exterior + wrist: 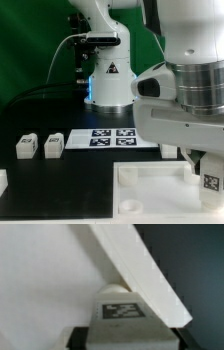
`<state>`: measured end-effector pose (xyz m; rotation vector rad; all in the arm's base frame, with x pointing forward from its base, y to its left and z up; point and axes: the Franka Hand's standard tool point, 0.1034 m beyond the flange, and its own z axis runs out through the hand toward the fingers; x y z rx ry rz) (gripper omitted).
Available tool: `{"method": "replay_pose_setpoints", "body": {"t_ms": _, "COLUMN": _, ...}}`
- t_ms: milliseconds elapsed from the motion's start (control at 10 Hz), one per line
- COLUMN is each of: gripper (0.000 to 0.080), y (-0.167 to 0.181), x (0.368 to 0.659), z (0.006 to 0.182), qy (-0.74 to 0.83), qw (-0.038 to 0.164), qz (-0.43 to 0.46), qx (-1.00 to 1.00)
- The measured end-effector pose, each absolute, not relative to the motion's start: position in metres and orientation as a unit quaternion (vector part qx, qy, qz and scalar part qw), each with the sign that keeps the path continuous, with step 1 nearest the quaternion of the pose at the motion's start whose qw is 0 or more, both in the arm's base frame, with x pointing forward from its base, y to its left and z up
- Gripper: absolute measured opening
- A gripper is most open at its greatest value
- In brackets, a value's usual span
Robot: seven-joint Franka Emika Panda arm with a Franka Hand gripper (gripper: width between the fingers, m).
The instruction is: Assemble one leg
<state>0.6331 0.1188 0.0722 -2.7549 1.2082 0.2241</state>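
Observation:
My gripper (128,338) is shut on a leg (122,308), a stubby white block with a black-and-white tag on its face. Dark fingers (79,339) press on both of its sides. The leg's rounded tip touches or sits just at the raised rim (140,274) of the large white panel. In the exterior view the gripper (207,168) holds this leg (211,181) at the panel's (150,195) corner at the exterior view's right. Two more legs (25,147) (52,146) lie on the dark table at the exterior view's left.
The marker board (110,137) lies flat behind the panel, in front of the arm's base (110,85). Another white part (2,180) shows at the exterior view's left edge. The arm's bulky wrist (190,90) hides the far right of the table.

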Motion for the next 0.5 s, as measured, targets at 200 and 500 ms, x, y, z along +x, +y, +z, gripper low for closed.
{"method": "replay_pose_setpoints", "body": {"t_ms": 200, "gripper": 0.0294, "y": 0.1214, "x": 0.6321, "z": 0.0712, "qy": 0.523, "qw": 0.067, "qz": 0.07, "qx": -0.847}}
{"method": "replay_pose_setpoints", "body": {"t_ms": 500, "gripper": 0.0294, "y": 0.1253, "x": 0.6319, "z": 0.0713, "qy": 0.61, "qw": 0.062, "qz": 0.071, "qx": -0.787}}
